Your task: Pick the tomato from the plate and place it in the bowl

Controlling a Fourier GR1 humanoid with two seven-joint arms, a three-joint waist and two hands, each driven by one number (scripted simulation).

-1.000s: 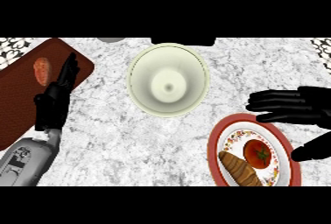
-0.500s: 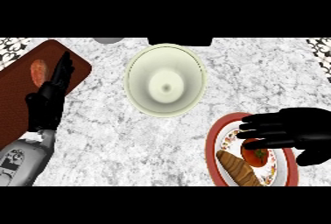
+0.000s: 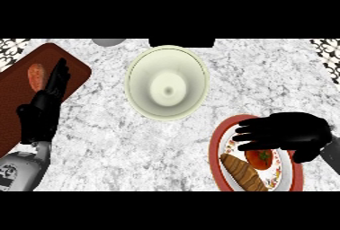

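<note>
Tomato point(image 3: 261, 158): red with a green stem, lying on the red-rimmed plate point(image 3: 217, 148) at the counter's lower right, touching a brown bread-like piece point(image 3: 243, 173) just to its left. Partly covered from above by the right hand point(image 3: 289, 134), palm down over the plate, fingers stretched out toward the left and relaxed, not curled round anything; contact with the tomato cannot be told. Pale green bowl point(image 3: 167, 82) up and to the left of the plate, apart from it, near the counter's far edge, holding nothing. Left hand point(image 3: 45, 105) at the view's left edge, fingers straight and pointing up, resting over a brown cutting board point(image 3: 73, 72) beside an orange-red item point(image 3: 35, 74) lying on that board. Grey marbled counter point(image 3: 126, 148) beneath everything.
</note>
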